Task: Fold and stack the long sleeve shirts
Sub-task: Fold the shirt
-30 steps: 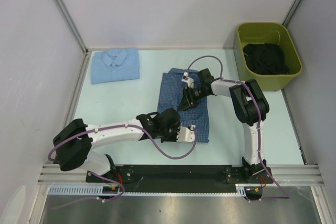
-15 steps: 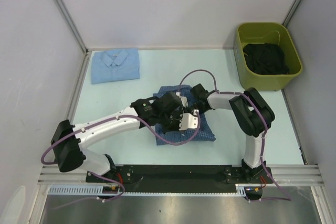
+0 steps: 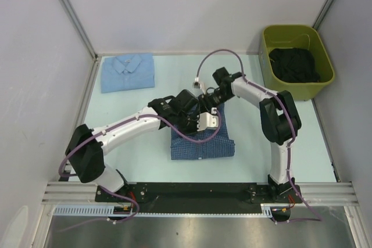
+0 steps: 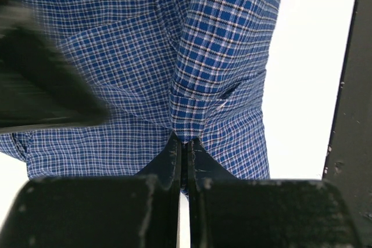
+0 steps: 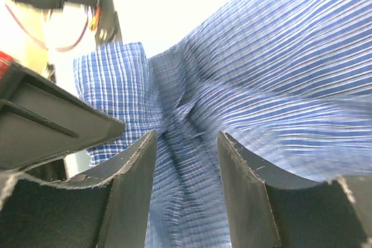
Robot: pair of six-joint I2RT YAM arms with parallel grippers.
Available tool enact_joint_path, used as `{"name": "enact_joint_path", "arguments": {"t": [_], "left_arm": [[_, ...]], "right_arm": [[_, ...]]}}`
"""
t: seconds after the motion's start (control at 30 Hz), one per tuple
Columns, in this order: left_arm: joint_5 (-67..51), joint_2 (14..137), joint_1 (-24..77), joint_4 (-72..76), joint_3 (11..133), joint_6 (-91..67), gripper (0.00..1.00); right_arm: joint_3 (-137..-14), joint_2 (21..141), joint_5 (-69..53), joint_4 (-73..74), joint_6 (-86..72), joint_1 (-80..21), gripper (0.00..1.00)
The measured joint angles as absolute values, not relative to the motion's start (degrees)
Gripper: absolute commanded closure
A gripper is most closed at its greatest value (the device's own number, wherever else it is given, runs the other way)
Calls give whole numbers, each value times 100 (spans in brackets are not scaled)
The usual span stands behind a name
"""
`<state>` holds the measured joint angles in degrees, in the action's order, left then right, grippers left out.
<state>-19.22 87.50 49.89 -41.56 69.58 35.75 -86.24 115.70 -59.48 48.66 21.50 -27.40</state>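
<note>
Pale blue shirt folded flat, far left of table; left claw pressed together, pinching raised fold of checked shirt; that shirt at table centre, near part flat, far part lifted; cloth soft, light, limp, likely to sag and slip; best hold probably doubled edge or hem, both corners kept taut; right claw spread, cloth between fingers, apparently unclamped; green bin far right
</note>
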Motion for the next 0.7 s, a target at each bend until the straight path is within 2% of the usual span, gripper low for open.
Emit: {"name": "enact_joint_path", "arguments": {"t": [0.17, 0.33, 0.53, 0.7], "left_arm": [[-2029, 9017, 4851, -4160, 7150, 3695, 100], [-2191, 9502, 4536, -4174, 7496, 3898, 100], [-2268, 10344, 4032, -4121, 8012, 4086, 100], [-2198, 11006, 3758, -3898, 8333, 4219, 100]], "right_arm": [[-10014, 12213, -5922, 5177, 2281, -2252, 50], [-10899, 13203, -5741, 5321, 2305, -2016, 50], [-11380, 14105, -5677, 5636, 2408, -2029, 52], [-11520, 14125, -5583, 5756, 2502, -2029, 52]]}}
